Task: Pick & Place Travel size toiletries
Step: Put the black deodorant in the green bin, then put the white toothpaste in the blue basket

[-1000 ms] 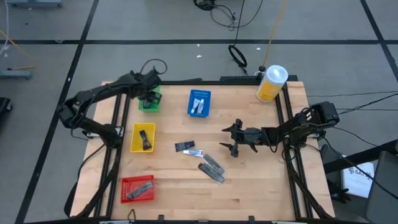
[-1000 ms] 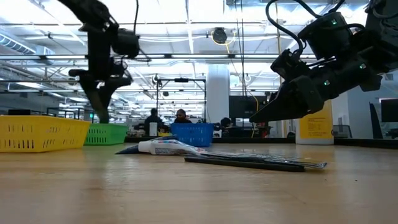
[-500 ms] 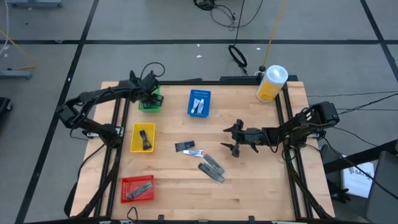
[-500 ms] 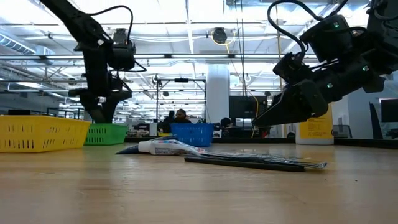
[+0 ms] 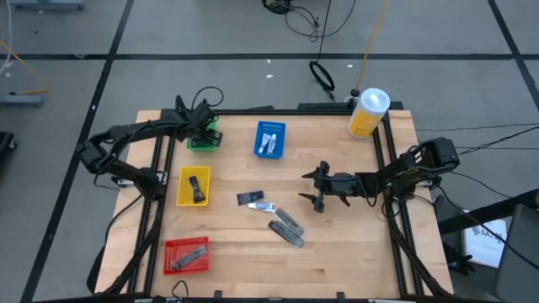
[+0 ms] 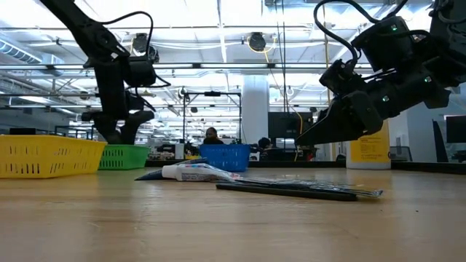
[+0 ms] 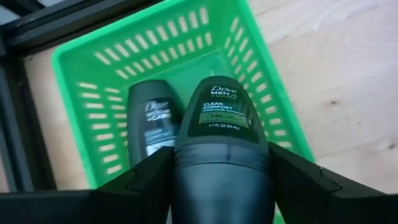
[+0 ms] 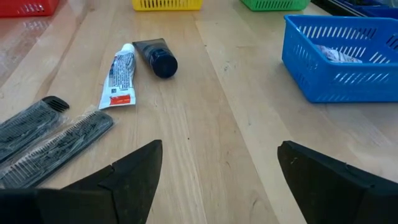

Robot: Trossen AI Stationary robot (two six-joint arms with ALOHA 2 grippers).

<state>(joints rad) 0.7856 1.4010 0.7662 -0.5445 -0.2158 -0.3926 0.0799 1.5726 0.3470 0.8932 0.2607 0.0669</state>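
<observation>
Lowered further into green basket [image 7: 273, 118], left gripper [image 7: 221, 186] opens around dark deodorant bottle [image 7: 222, 134], cap-end forward | right gripper [image 8: 217, 180] spread, hovering.

Dark roll-on bottle [image 7: 222, 155] between left claw [image 7: 217, 186] fingers, label reads "Dove MEN+CARE", "CLEAN COMFORT", "1.7 FL OZ (50 mL)". Second dark bottle [image 7: 151, 121] in green basket [image 7: 93, 68]: logo present, wording illegible. Whitish tube [image 8: 120, 78] on surface: print too small to read.

Two dark jointed arms [image 5: 126, 139] — black cables looping, seemingly matte.
</observation>
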